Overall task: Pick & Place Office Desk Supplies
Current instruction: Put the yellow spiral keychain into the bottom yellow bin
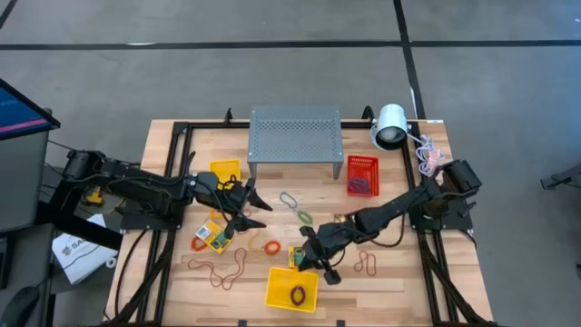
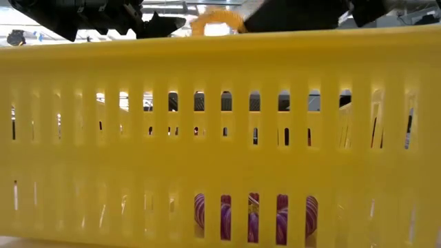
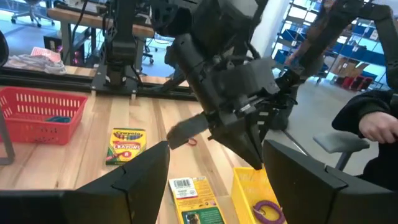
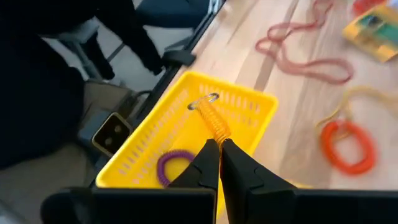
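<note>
Overhead cam looks straight down; low cam sits against yellow basket [image 2: 220, 172], at table level.

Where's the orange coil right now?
The orange coil is pinched in the right gripper, hanging over the front yellow basket that holds a purple coil.

We see a grey perforated stand [image 1: 294, 133] at the counter's [image 1: 390, 282] far edge, a white lamp [image 1: 391, 126] beside it.
</note>
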`<move>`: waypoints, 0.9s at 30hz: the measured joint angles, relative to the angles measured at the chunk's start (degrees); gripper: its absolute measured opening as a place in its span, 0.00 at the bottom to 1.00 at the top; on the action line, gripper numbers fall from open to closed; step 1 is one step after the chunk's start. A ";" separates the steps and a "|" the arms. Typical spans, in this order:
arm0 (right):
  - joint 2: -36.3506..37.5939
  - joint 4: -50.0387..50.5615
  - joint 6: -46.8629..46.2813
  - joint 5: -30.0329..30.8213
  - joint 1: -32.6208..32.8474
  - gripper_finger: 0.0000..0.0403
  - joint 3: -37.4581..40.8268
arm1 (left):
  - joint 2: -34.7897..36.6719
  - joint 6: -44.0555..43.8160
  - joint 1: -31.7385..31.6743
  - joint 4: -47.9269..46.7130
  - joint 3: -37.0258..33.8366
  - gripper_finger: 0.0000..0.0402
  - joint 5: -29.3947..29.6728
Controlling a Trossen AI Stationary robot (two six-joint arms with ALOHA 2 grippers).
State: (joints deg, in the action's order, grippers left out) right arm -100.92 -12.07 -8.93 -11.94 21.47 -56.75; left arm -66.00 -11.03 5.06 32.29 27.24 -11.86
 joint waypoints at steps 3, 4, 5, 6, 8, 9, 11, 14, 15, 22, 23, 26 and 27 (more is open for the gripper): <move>-1.60 -0.04 -2.13 -1.51 0.44 0.00 0.02 | 0.00 -0.02 0.00 -0.52 0.00 0.63 -0.02; -2.00 -0.14 -2.89 -1.71 0.71 0.00 -0.09 | 0.00 -0.02 0.00 -0.51 0.00 0.63 -0.02; -2.43 -0.03 -3.23 -1.83 1.01 0.00 -0.31 | 0.00 -0.02 0.00 -0.56 0.00 0.63 -0.02; -2.84 0.30 -3.58 -1.98 1.37 0.00 -0.65 | 0.00 -0.02 0.00 -0.58 0.00 0.63 -0.02; -3.74 1.08 -3.80 -2.12 2.22 0.00 -1.69 | 0.00 0.00 0.00 -0.59 0.00 0.63 -0.02; -4.13 1.81 -3.78 -2.21 2.66 0.00 -2.36 | 0.00 -0.02 0.00 -0.61 0.00 0.63 -0.02; -5.06 2.65 -3.78 -2.79 3.52 0.00 -3.88 | 0.00 -0.02 0.00 -0.61 0.00 0.63 -0.02; -7.10 5.91 -3.76 -3.09 4.30 0.00 -6.18 | 0.00 -0.02 0.00 -0.60 0.00 0.63 -0.02; -8.07 6.95 -3.76 -3.11 4.43 0.00 -6.92 | 0.00 -0.02 0.00 -0.59 0.00 0.63 -0.02; -13.45 11.21 -3.77 -3.16 3.80 0.00 -10.26 | 0.00 -0.02 0.28 -0.71 0.00 0.63 -0.02; -13.70 11.51 -3.78 -3.30 3.66 0.00 -10.59 | 0.00 -0.02 0.42 -0.83 0.00 0.63 -0.02; -13.76 11.63 -3.78 -3.57 3.37 0.00 -10.67 | 0.00 -0.02 0.95 -1.09 0.00 0.63 -0.02; -13.76 11.66 -3.78 -3.72 3.37 0.00 -10.67 | 0.00 -0.02 1.11 -1.38 0.00 0.63 -0.02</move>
State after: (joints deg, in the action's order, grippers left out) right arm -114.67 -0.40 -12.71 -15.66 24.84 -67.42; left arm -66.00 -11.05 6.17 30.91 27.24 -11.88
